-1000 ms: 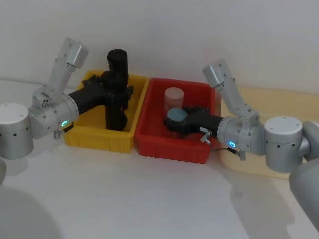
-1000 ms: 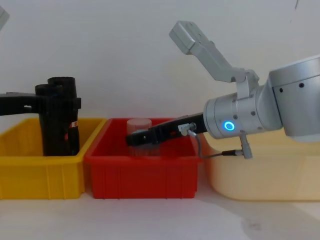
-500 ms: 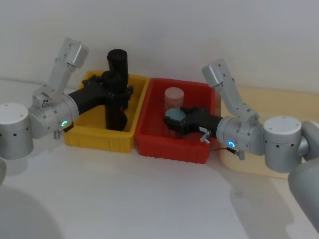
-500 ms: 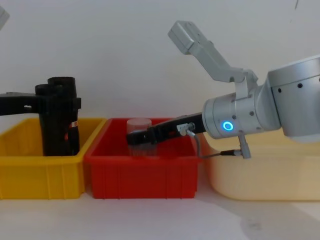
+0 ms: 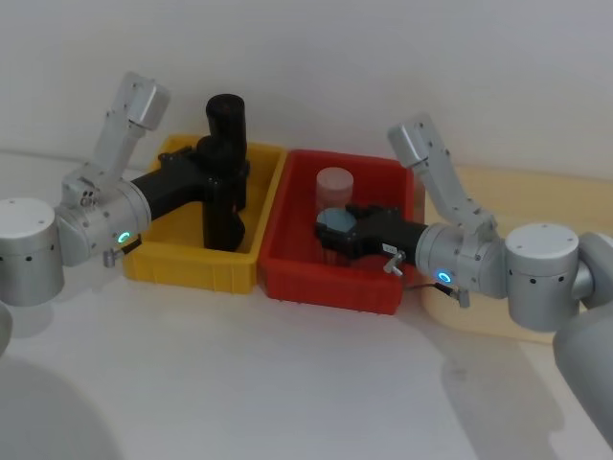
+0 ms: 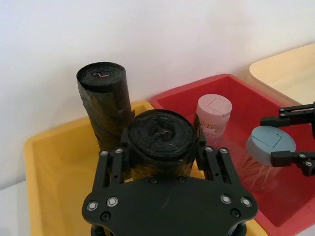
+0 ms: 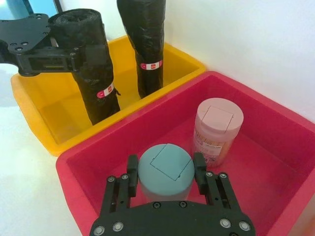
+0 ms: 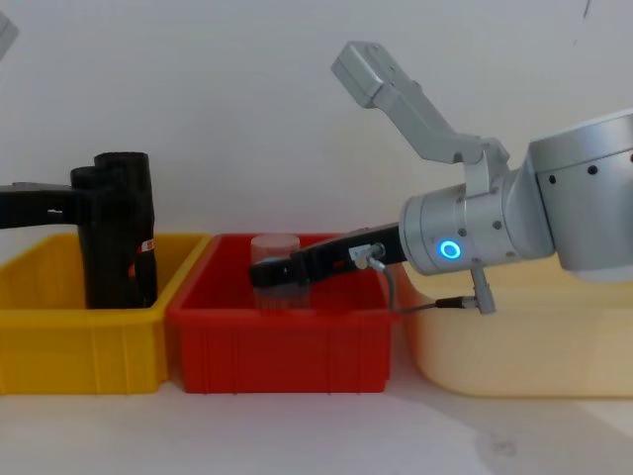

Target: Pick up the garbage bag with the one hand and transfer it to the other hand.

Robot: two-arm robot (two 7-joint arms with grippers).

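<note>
One white table (image 5: 287,383), garbage bag (image 5: 222,218) in yellow bin (image 5: 192,270), white wall (image 5: 383,57)

Two black rolls (image 7: 98,81) (image 7: 147,34). Two jars, one blue-lidded (image 7: 165,169), one pink-lidded (image 7: 216,128). Three bins: yellow (image 5: 192,268), red (image 5: 326,287), cream (image 8: 514,346). Two hands, left (image 6: 162,147) and right (image 7: 165,160). One table (image 5: 287,383).

- Soft, even light falls from above; the white wall (image 5: 383,57) carries no hot spots.
- Shadows are faint and diffuse: a pale patch lies on the table (image 5: 287,383) below the right arm, and a thin one runs under the red bin (image 8: 277,346).
- The green ring light (image 5: 124,238) and blue ring light (image 8: 451,249) glow plainly.
- The matte garbage bag (image 6: 157,142) gives only a weak sheen on its folds.
- The yellow bin (image 7: 44,113) is bright inside.
</note>
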